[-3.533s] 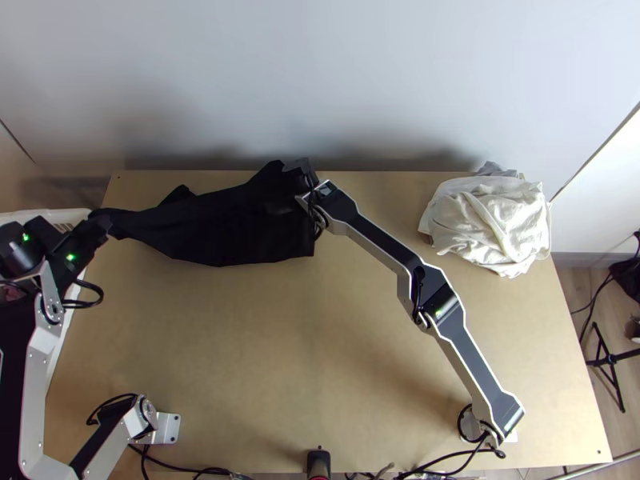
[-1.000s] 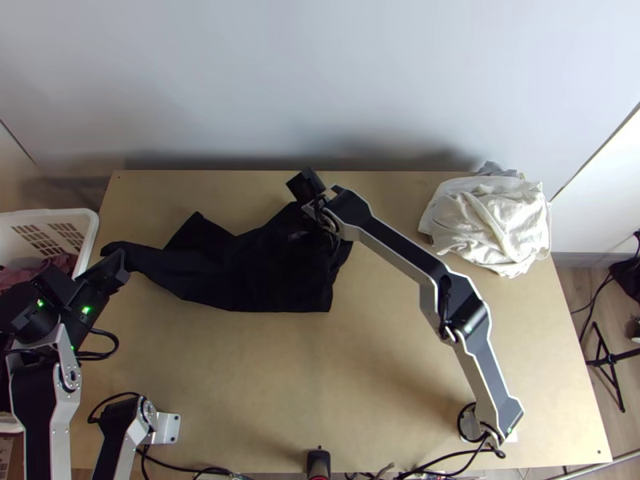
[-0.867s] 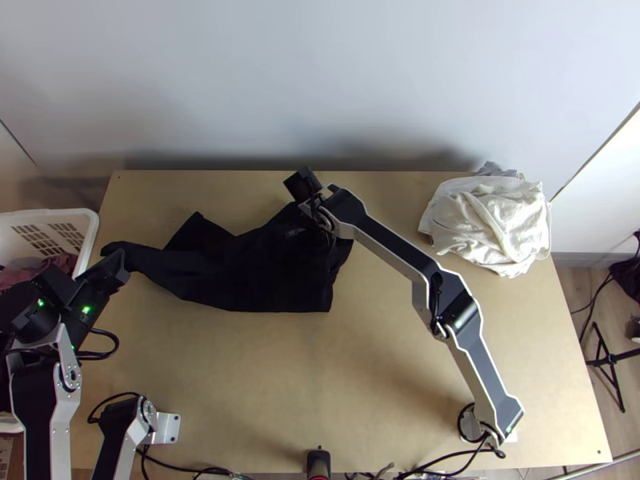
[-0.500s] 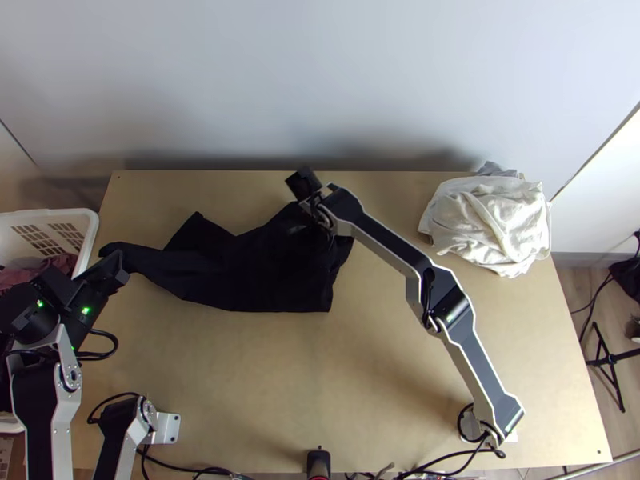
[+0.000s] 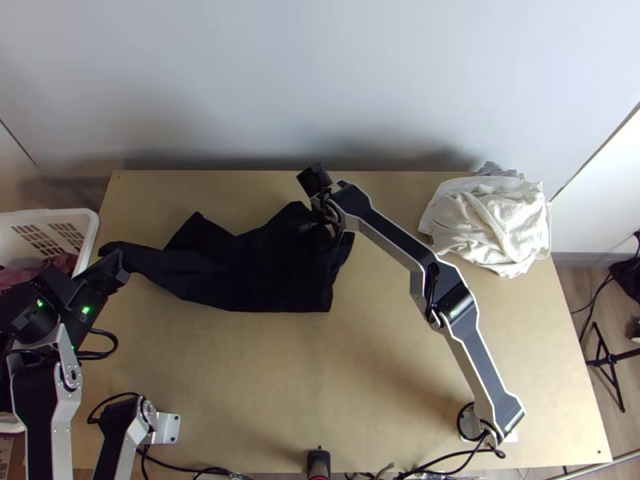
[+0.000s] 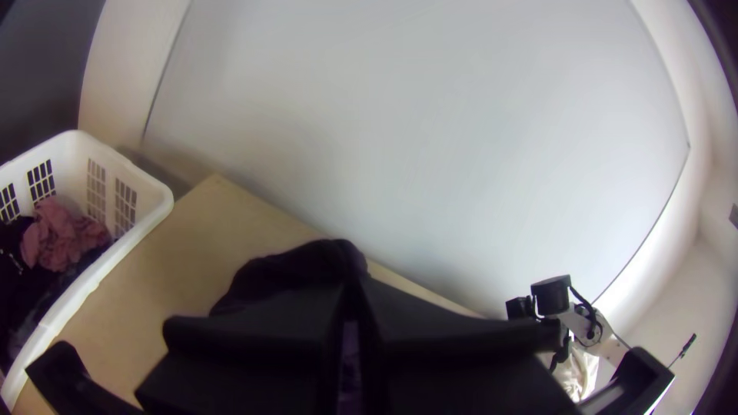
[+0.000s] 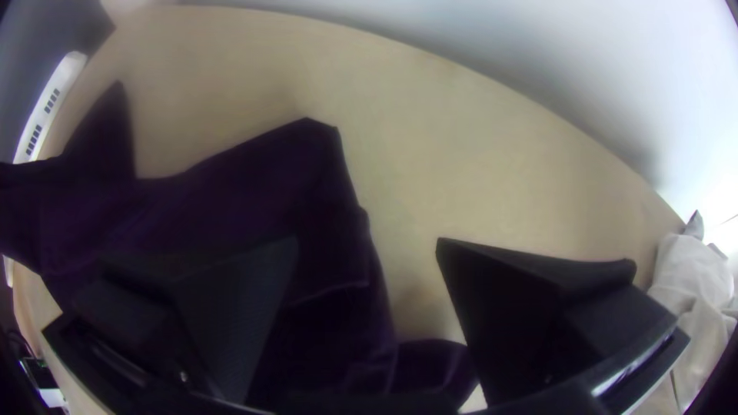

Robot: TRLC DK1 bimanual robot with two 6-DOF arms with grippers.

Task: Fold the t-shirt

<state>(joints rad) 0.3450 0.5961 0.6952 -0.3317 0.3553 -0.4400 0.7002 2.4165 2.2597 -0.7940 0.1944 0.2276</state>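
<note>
Find the black t-shirt (image 5: pixel 264 268) spread unevenly left of the frame's centre in the top view, one end pinched in the left gripper (image 5: pixel 117 266), probably as an anchor. Near its opposite end, see the right gripper (image 7: pixel 367 242), fingers wide apart, likely for taking an edge. Note pale cloth (image 5: pixel 488 224) upper right, presumably aside for folding room.

White cloth (image 5: pixel 488 228): bunched in a heap on the table (image 5: pixel 360 384), far right corner. Grey cloth (image 5: pixel 496 169) noted at its far edge. White slatted basket (image 5: pixel 50 214): beside the table's left edge, containing crumpled pink cloth (image 6: pixel 58 234) and dark cloth (image 6: pixel 11 269). Pale wall (image 5: pixel 320 80): beyond the table's far edge. Black stand (image 5: pixel 610 368): right of the table, on wooden floor (image 5: pixel 588 292).
</note>
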